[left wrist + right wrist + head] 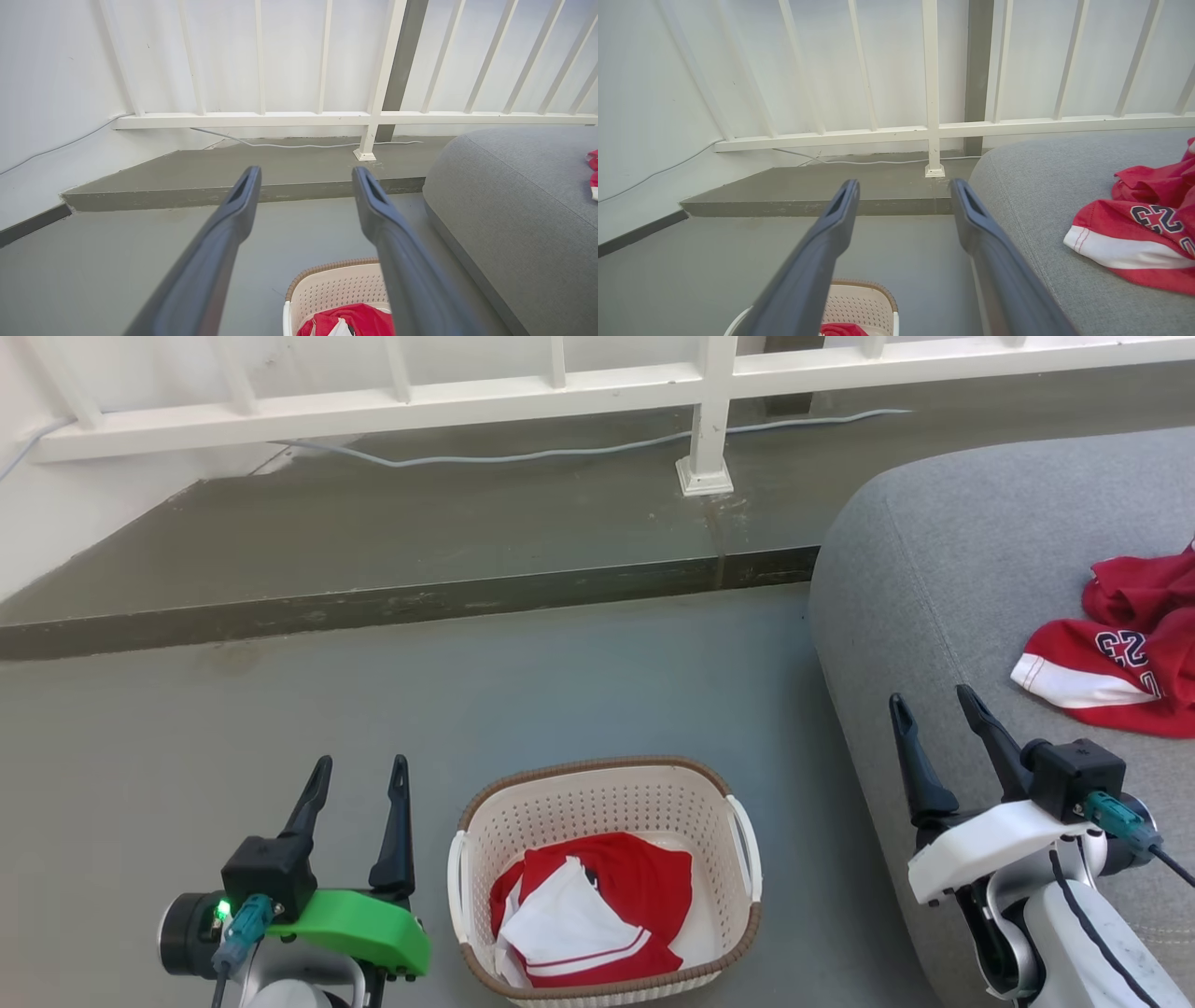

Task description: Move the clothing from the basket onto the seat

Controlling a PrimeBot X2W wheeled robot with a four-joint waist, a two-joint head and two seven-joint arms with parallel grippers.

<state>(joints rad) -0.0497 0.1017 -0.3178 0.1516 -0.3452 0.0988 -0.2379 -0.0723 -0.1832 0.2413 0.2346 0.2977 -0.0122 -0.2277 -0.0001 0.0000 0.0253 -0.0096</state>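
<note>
The cream basket (pixel 738 859) stands on the floor at the bottom centre, holding a red garment with a large white panel (pixel 597 915). A second red garment with dark lettering (pixel 1120 653) lies on the grey seat (pixel 934 579) at the right. My left gripper (pixel 359 775) hovers open and empty left of the basket. Over the seat's left edge, my right gripper (pixel 934 705) is open and empty too. The left wrist view shows the basket rim (pixel 322 270) and its clothing (pixel 359 319) below the fingers (pixel 233 210). In the right wrist view the lettered garment (pixel 1134 233) lies right of the fingers (pixel 976 219).
A raised concrete step (pixel 401 602) runs across behind the basket, with a white railing (pixel 560 387) and its post (pixel 707 439) beyond. A pale cable (pixel 523 455) trails along the step. A white wall (pixel 56 84) closes the left side.
</note>
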